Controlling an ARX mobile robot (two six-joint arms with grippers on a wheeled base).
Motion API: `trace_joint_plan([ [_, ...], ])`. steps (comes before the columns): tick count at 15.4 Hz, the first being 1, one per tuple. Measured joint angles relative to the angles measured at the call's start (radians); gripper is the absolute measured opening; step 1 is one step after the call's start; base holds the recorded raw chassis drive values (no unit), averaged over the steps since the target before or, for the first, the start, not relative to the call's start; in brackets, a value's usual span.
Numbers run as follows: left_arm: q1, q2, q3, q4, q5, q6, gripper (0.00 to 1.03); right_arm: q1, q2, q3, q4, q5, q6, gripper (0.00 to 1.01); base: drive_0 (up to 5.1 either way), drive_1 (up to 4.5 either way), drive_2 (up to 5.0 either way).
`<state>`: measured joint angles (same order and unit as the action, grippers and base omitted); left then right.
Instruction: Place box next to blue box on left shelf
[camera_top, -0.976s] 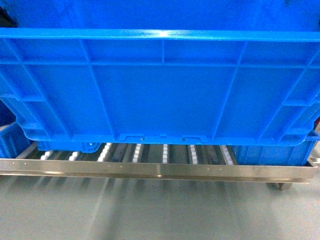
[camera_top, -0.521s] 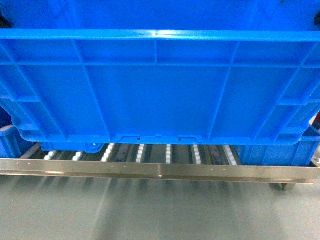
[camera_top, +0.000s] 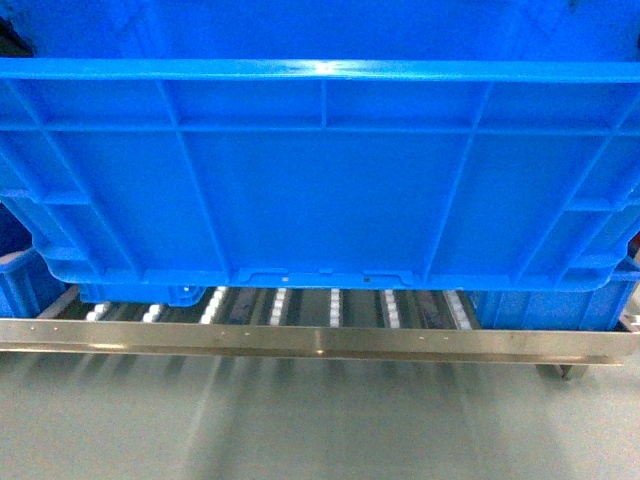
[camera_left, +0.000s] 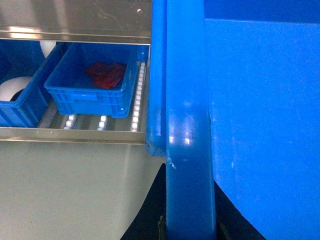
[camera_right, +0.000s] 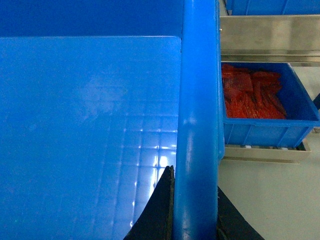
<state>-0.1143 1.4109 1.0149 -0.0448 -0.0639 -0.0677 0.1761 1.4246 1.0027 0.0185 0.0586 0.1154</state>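
Both grippers astride box rims, fwd-facing

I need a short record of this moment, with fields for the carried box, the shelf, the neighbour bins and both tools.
carried box: large blue crate, held above the shelf front
shelf: roller rails behind a steel front bar
left neighbour: small blue bin holding red items
right neighbour: blue bin of red items
left tool: shut on rim
right tool: shut on rim

box edges cropped all views
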Motion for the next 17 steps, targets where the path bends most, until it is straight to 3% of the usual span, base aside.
trace_joint_plan([
  [17,0.000,0.000,0.000,0.000,0.000,0.000,0.06,0.000,0.000,0.000,-0.002,0.000,0.000,0.08,0.0,0.00,0.0],
])
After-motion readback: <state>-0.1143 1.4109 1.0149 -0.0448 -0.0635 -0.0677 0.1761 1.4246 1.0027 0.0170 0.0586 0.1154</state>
